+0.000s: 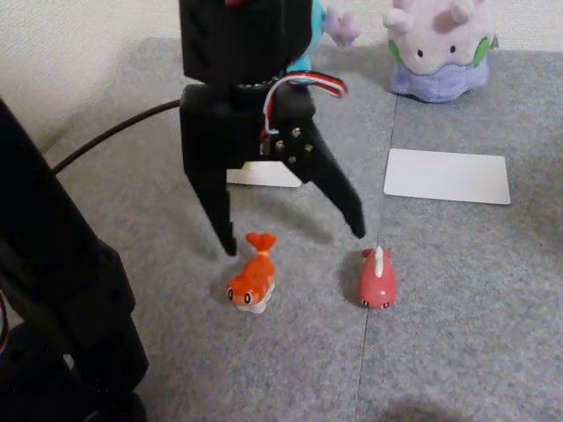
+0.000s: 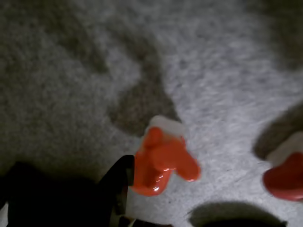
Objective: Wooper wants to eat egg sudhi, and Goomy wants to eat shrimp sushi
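The orange shrimp sushi [image 1: 253,281] lies on the grey mat, tail pointing away from the camera. My black gripper [image 1: 293,239] hangs open just above and behind it, its left fingertip close to the tail and its right one near a pink figure [image 1: 377,279]. In the wrist view the shrimp sushi [image 2: 161,161] sits beside one dark finger [image 2: 117,189], untouched. Goomy [image 1: 440,44], the lilac plush, stands at the back right. Wooper [image 1: 341,26] is mostly hidden behind the arm, leaving a blue edge and a purple gill showing. The yellow egg sushi is out of view.
Two white cards lie on the mat, one [image 1: 447,176] in front of Goomy and one [image 1: 264,174] partly behind the gripper. The pink figure [image 2: 286,177] shows at the wrist view's right edge. A black arm part [image 1: 62,299] and a cable fill the left foreground.
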You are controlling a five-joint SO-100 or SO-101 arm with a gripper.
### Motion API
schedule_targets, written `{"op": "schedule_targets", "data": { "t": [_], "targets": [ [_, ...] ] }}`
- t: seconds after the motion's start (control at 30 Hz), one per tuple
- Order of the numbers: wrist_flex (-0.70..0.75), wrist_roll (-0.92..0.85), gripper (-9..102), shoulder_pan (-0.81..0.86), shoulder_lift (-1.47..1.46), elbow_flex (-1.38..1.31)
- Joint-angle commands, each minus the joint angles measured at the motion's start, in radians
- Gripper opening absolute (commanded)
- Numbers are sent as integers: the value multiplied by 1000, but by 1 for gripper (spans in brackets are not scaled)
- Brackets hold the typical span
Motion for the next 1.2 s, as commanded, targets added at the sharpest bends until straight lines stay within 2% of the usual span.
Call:
{"op": "schedule_targets", "data": {
  "t": [0.0, 0.23, 0.4, 0.5, 0.73, 0.83, 1.17],
  "targets": [
    [3, 11, 44, -14, 49, 0],
    [124, 5, 44, -20, 181, 3],
    [135, 2, 44, -18, 293, 64],
    [83, -11, 44, -21, 347, 187],
    [-143, 0, 44, -20, 437, 420],
    [-193, 34, 44, -17, 430, 443],
    [-311, 219, 31, -20, 325, 445]
  ]
}}
